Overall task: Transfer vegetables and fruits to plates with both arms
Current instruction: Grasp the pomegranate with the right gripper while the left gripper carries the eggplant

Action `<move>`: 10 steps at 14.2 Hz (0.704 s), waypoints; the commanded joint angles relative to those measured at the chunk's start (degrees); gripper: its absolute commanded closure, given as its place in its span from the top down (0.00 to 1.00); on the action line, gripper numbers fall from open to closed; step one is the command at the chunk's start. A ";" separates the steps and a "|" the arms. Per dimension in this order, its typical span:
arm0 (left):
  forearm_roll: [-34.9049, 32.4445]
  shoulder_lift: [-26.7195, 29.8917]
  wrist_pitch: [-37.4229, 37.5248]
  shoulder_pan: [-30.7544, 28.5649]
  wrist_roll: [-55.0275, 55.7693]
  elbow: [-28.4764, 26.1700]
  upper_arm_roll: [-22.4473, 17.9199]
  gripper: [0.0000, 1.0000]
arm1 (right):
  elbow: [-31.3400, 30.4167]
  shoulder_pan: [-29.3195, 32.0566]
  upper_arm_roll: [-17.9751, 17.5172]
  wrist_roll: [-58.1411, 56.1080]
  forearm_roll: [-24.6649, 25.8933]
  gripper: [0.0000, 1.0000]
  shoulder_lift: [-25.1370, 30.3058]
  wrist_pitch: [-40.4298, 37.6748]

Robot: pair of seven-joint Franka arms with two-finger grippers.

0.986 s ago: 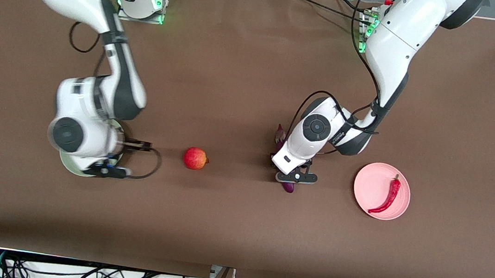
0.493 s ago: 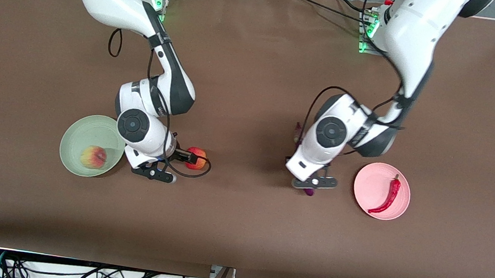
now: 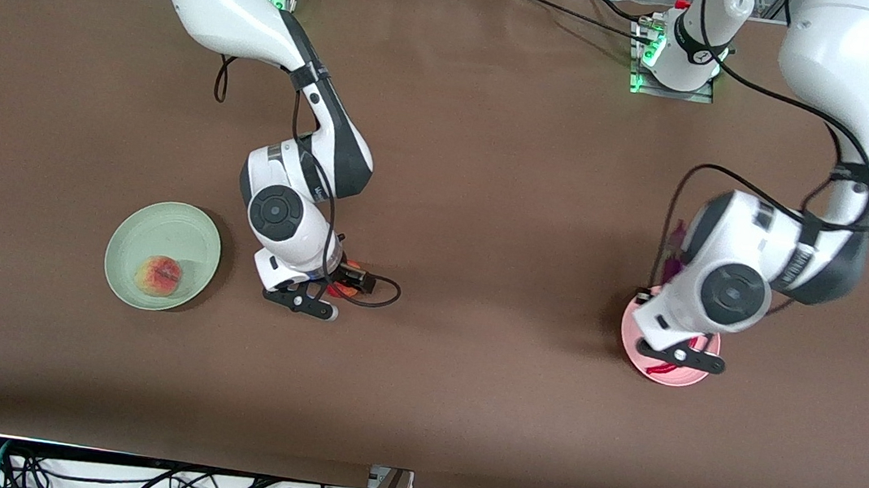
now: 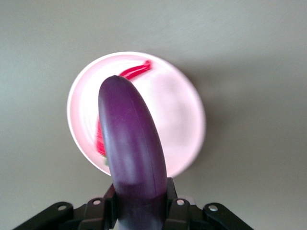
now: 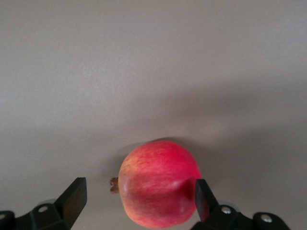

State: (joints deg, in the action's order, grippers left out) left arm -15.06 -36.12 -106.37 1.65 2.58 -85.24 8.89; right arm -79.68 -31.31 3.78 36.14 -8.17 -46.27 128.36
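Note:
My left gripper (image 4: 139, 201) is shut on the purple eggplant (image 4: 132, 143) and holds it in the air over the pink plate (image 4: 184, 115). The red chili (image 4: 136, 71) lies on that plate, partly hidden by the eggplant. In the front view the left hand covers most of the pink plate (image 3: 629, 332), and a bit of eggplant (image 3: 675, 251) shows beside the wrist. My right gripper (image 5: 139, 199) is open, low over the table, with its fingers on either side of the red fruit (image 5: 158, 189). The peach (image 3: 158, 276) lies on the green plate (image 3: 158, 225).
The brown table (image 3: 493, 161) carries only the two plates and the fruit. The green plate lies toward the right arm's end, close to the right hand (image 3: 282, 218). Cables hang below the table's near edge.
My right arm left the green plate, where the peach now lies, and moved to the red fruit. My left arm lifted the eggplant and carried it over the pink plate.

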 commanded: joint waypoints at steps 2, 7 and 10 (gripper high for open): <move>-1.20 -4.74 -5.85 -2.01 -10.39 0.25 0.87 0.00 | 0.31 -0.51 0.26 -0.01 0.26 1.00 -1.81 1.28; 0.03 -6.25 -7.36 -1.48 -10.40 0.25 1.39 0.99 | -0.22 -1.21 0.26 -0.10 1.14 1.00 -2.51 1.28; 0.03 -4.41 -6.75 -2.27 -10.58 0.78 1.48 1.00 | -0.22 -1.21 0.26 -0.63 1.23 0.28 -2.34 1.10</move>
State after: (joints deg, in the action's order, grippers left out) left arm -15.06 -42.84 -113.90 -0.21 -6.62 -84.73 10.39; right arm -79.73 -32.18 3.79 35.95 -7.67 -48.64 129.09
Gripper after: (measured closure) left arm 0.361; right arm 0.040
